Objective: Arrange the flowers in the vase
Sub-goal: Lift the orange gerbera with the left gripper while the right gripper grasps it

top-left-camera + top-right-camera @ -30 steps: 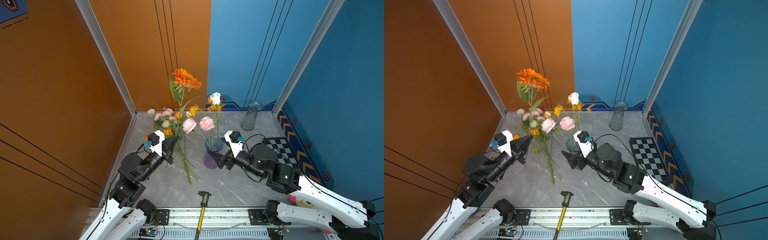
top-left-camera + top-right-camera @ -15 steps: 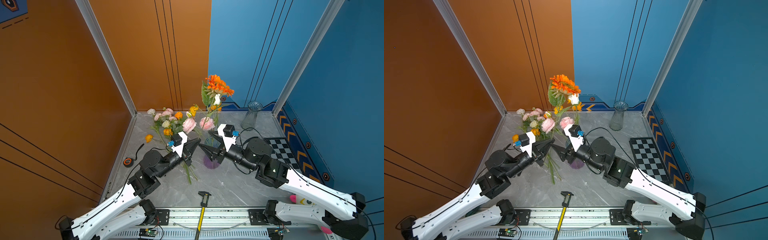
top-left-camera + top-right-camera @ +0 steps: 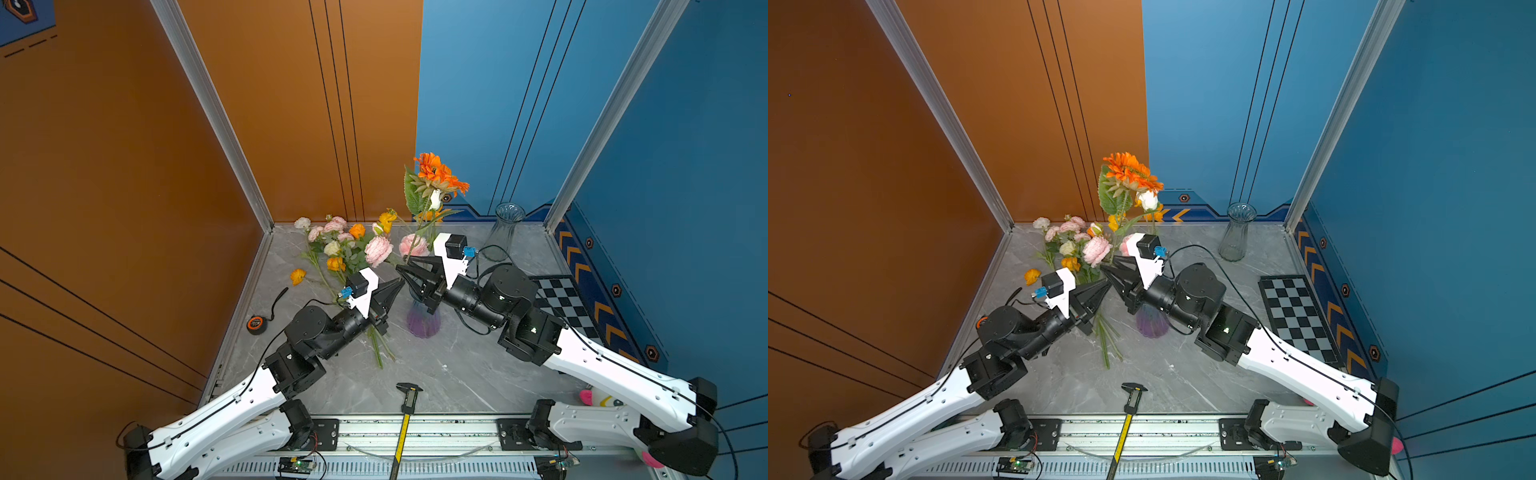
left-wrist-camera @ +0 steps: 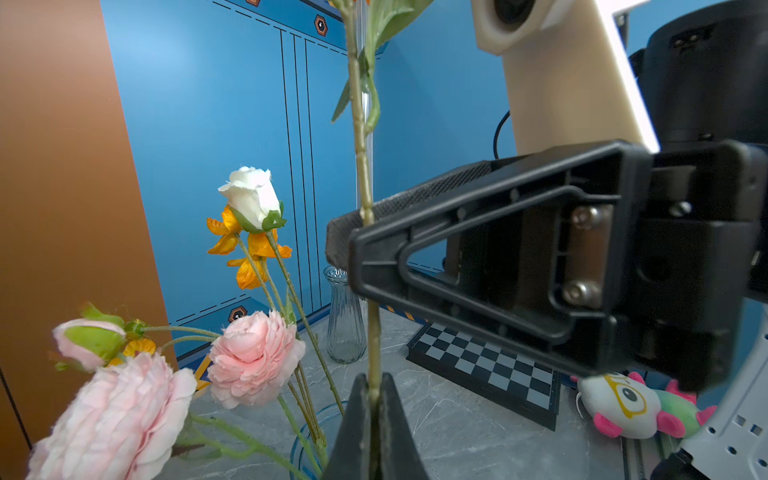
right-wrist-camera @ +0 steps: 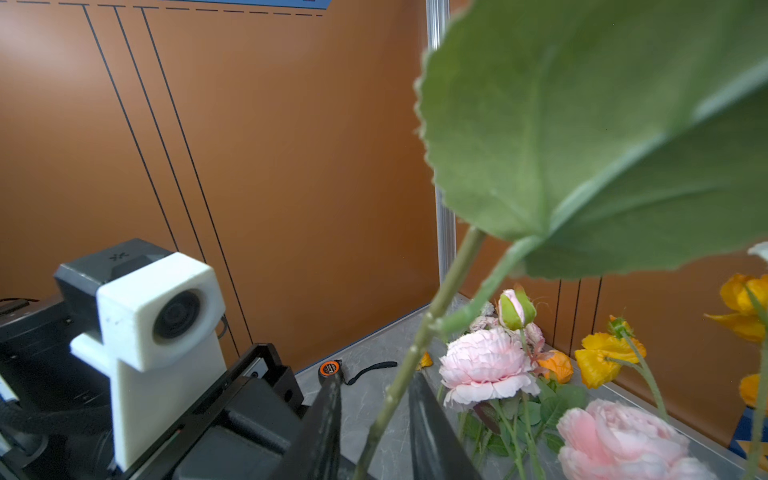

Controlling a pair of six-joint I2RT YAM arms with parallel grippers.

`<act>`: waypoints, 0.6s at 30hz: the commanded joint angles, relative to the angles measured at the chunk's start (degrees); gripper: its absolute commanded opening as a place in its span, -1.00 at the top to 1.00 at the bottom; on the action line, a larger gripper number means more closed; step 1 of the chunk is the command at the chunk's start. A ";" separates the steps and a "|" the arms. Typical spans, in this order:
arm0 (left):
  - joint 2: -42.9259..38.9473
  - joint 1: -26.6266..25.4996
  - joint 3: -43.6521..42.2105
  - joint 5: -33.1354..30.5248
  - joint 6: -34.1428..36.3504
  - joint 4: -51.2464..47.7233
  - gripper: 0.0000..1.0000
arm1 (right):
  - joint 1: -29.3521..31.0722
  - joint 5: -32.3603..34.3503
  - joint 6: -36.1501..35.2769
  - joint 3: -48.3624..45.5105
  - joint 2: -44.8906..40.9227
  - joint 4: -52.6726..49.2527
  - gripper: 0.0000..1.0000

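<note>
Left gripper [image 3: 400,286] is clamped shut on the orange flower's [image 3: 438,174] stem [image 4: 360,166], holding it nearly upright with the bloom high. Right gripper [image 3: 404,277] straddles that stem just above, jaws partly open with gaps on either side, so it has no grip yet. Purple vase [image 3: 423,326], holding a white rose [image 4: 251,195] and others, stands just right of the left gripper and under the right one, whose arm is nearer. The stem's foot is hidden. This looks like a handover, then a lowering; the standing blooms crowd that path. Loose flowers [image 3: 345,245] lie far left, and a clear vase [image 3: 505,226] stands far right.
</note>
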 commanded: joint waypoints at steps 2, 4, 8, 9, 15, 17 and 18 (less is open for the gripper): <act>0.46 -0.62 -0.33 -3.43 1.39 3.41 1.00 | -0.35 -2.13 2.27 1.81 0.86 2.43 0.46; 0.85 -0.59 -0.20 -4.52 1.81 4.16 1.00 | -0.31 -2.46 2.77 1.71 1.07 2.42 0.54; 1.86 -0.52 0.43 -4.95 2.49 4.94 1.00 | -0.36 -2.42 3.20 1.28 1.28 2.49 0.70; 2.14 -0.55 0.58 -4.98 2.54 5.03 1.00 | -0.36 -2.35 3.26 1.26 1.33 2.57 0.79; 2.74 -0.54 0.45 -5.18 3.00 5.51 0.58 | -0.62 -2.09 3.10 1.31 0.97 2.03 1.00; 2.39 -0.54 0.20 -4.75 3.34 5.51 -0.16 | -0.83 -1.71 2.42 1.18 0.22 1.09 1.00; 1.92 -0.53 0.03 -4.24 3.87 5.42 -0.42 | -1.07 -1.26 1.89 1.11 -0.47 0.40 1.00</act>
